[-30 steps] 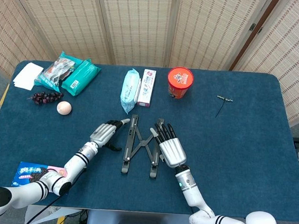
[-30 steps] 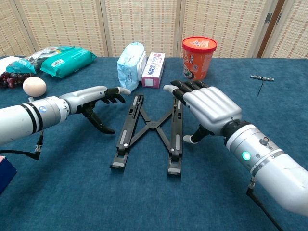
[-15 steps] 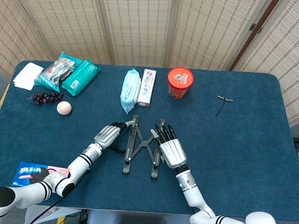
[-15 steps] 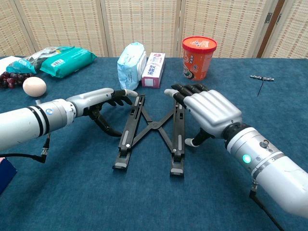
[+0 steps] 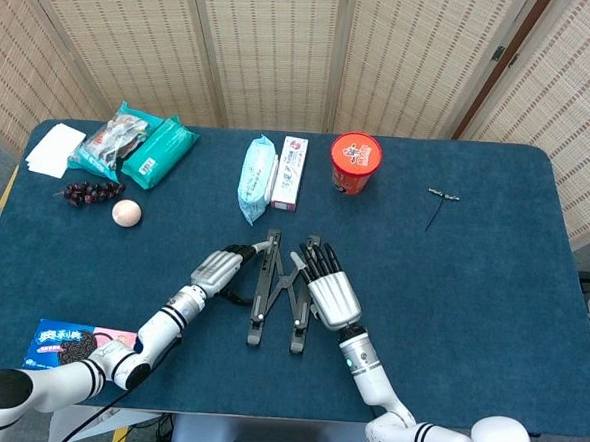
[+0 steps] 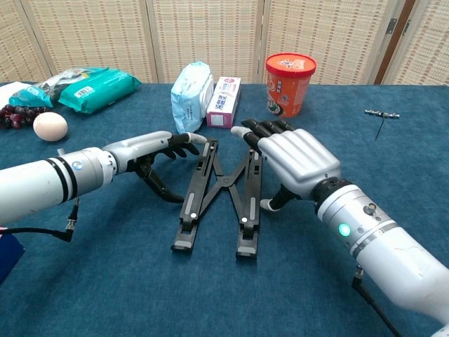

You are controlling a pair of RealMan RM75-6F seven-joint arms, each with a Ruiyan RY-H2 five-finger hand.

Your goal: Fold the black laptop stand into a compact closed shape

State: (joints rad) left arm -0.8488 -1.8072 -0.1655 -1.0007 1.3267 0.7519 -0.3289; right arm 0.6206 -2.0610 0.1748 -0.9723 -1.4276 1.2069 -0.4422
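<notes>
The left hand [image 6: 151,146] presses flat, fingers extended, against the left rail of the black laptop stand [image 6: 221,193], which lies half-folded mid-worktop [image 6: 295,295]. The right hand [image 6: 295,158] pushes the right rail likewise, gripping nothing. Uneven pressure could skew the stand or pinch a finger.

Head view: camera mounted high, looking steeply down on the whole dark blue cloth-covered table [image 5: 490,313], with woven bamboo screens [image 5: 265,49] behind. Chest view: camera low and close, facing forward across the tabletop at a shallow angle. Both views share the black folding metal laptop stand [image 5: 279,292] [image 6: 219,193] and the red paper noodle cup [image 5: 355,163] [image 6: 289,83].
</notes>
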